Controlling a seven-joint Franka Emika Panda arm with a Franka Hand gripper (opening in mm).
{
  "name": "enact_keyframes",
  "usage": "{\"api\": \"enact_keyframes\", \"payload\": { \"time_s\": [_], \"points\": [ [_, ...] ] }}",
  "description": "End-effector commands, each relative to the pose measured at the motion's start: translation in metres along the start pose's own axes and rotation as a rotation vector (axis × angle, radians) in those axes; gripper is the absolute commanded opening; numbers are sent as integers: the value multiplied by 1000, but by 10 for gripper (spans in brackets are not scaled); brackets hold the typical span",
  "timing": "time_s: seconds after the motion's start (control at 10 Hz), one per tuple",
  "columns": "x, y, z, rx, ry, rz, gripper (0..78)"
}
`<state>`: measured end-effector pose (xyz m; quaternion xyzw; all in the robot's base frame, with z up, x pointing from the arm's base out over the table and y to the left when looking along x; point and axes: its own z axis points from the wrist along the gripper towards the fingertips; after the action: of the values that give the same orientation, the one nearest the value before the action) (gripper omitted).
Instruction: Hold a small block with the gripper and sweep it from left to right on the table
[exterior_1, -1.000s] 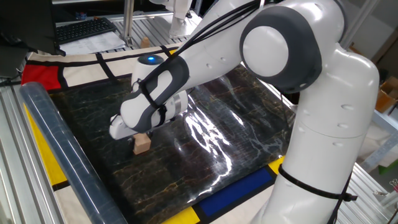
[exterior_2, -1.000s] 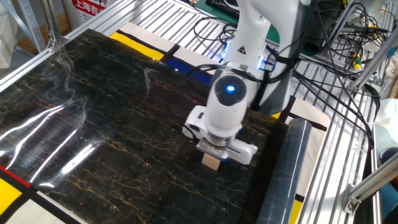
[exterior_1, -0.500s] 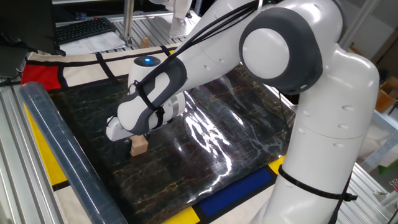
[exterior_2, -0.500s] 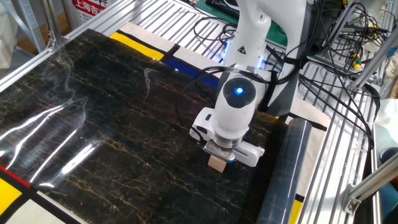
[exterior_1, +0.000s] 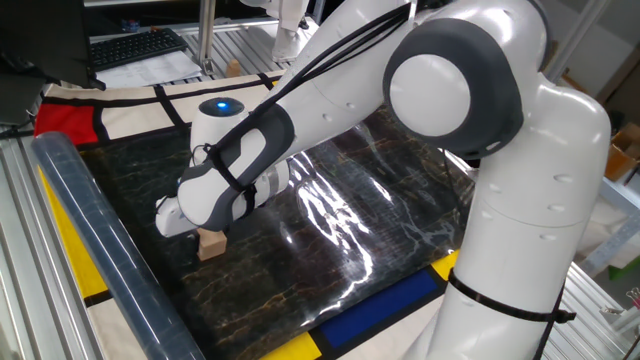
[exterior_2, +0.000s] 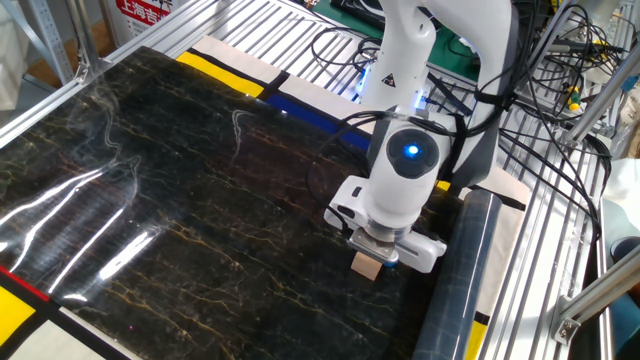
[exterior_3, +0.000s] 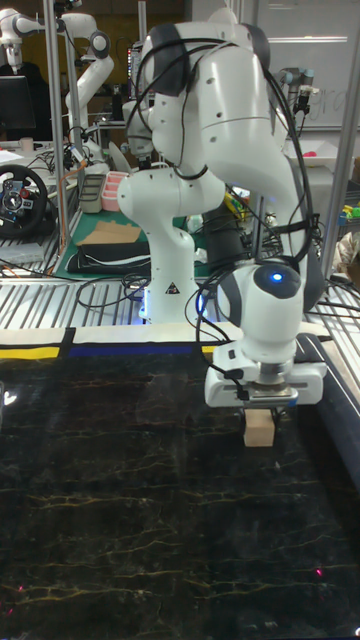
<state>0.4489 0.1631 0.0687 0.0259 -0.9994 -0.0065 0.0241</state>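
Block (exterior_1: 211, 245) and end effector (exterior_1: 207, 234) have moved together since a second ago: in one fixed view the pair has slid toward the clear plastic roll (exterior_1: 95, 245) at the counter's edge, and in the other fixed view the block (exterior_2: 367, 266) now sits closer to that roll (exterior_2: 458, 280) than before. The arm's blue wrist light (exterior_2: 411, 152) has travelled with it.

The small block is a plain light tan wooden cube, far smaller than the white wrist above it. It rests on the glossy black marble-patterned sheet of the counter (exterior_1: 330, 240), its top tucked under the end effector, which is closed onto it; the dark fingers are mostly hidden by the housing in both fixed views.

The tall fixed view shows what the others do not: the block (exterior_3: 260, 428) seen face-on, gripped at its upper part beneath the end effector (exterior_3: 262, 406), with its lower half exposed and its base on the counter (exterior_3: 120, 500). That view also takes in the arm's white base (exterior_3: 172, 260) behind the counter. The other two fixed views show the red, yellow and blue border panels (exterior_1: 60, 118).
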Motion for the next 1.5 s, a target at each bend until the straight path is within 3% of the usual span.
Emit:
{"api": "enact_keyframes", "payload": {
  "time_s": [0.1, 0.4, 0.7, 0.9, 1.3, 1.5],
  "points": [
    [-8, -53, 3, 57, 27, -80, 11],
    [-18, -71, -8, 89, 31, -95, 11],
    [-20, -80, -7, 87, 32, -107, 11],
    [-21, -78, -3, 77, 34, -108, 11],
    [-18, -60, 12, 16, 58, -73, 11],
    [-16, -53, 14, 12, 66, -59, 11]
  ]
}}
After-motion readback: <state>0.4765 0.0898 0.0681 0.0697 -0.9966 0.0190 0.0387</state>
